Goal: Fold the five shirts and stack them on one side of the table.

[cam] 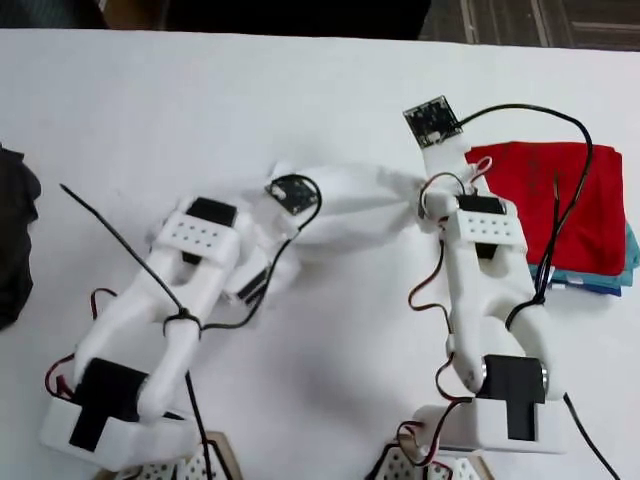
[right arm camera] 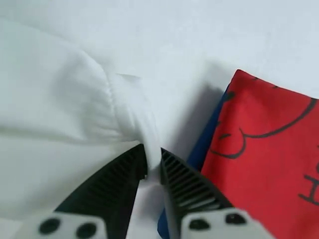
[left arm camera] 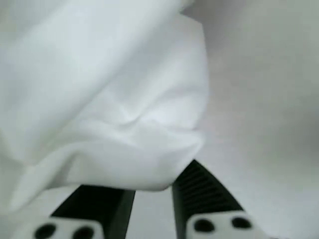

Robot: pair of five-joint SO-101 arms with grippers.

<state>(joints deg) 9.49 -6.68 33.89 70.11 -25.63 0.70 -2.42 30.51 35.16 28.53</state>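
At left edge of table (cam: 330,90) a dark cloth (cam: 15,235), then left gripper (left arm camera: 159,184) closed on one end of white shirt (cam: 360,205), stretched across mid-table to right gripper (right arm camera: 153,154) pinching other end, beside red shirt (cam: 555,200) stacked on blue shirt (cam: 600,282) at right.

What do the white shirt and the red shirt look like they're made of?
White shirt: soft matte cloth, probably cotton knit; it drapes in loose folds with a stitched seam. Red shirt: similar matte cloth, folded flat, with dark printed lines.
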